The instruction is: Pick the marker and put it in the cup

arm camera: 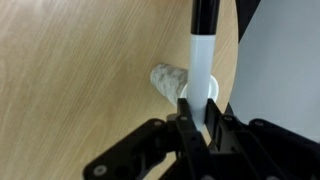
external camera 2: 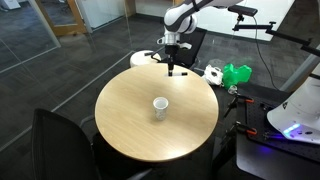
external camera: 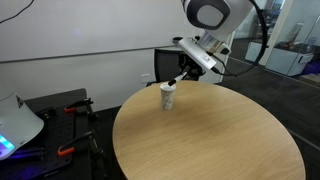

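The small whitish paper cup (external camera: 168,97) stands upright on the round wooden table (external camera: 210,140); it also shows in the other exterior view (external camera 2: 160,105) and in the wrist view (arm camera: 168,80). My gripper (external camera: 181,76) is shut on the marker (arm camera: 200,60), a white body with a black cap pointing away from the jaws. The gripper (arm camera: 198,125) holds it in the air off to the side of the cup, the marker's tip well above the rim. It also shows raised over the table in an exterior view (external camera 2: 173,66).
A black chair (external camera 2: 60,140) stands at the table's near side. A green object (external camera 2: 238,74) and white items (external camera 2: 212,73) lie beyond the table's edge. A black cart (external camera: 60,110) and a white device (external camera: 12,122) stand beside the table.
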Robot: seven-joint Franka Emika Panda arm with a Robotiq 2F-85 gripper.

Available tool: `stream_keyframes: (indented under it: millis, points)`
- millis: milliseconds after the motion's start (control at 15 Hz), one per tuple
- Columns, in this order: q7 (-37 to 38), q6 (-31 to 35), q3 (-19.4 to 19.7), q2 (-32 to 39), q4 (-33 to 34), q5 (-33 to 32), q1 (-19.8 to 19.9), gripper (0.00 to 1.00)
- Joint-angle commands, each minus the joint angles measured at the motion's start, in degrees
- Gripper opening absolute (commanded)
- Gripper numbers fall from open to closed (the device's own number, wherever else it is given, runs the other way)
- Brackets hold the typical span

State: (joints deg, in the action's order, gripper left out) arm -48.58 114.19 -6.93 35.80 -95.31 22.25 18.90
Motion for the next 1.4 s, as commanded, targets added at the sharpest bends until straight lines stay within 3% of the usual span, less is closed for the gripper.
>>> stream_keyframes:
  millis: [0,467,933,1000,1333]
  points:
    - [-5.26,-6.50,-0.76,2.42,4.79,3.02,0.79,0.05]
    - [-15.50,-7.03,-1.15,4.02,5.71,9.62,1.06,0.05]
    - [-30.93,-7.28,-0.98,4.34,4.87,18.43,1.46,0.05]
    - [-28.00,-6.69,1.06,4.41,4.88,17.05,-0.42,0.20]
    - [-30.22,-6.72,1.12,4.54,4.89,18.09,-0.36,0.20]
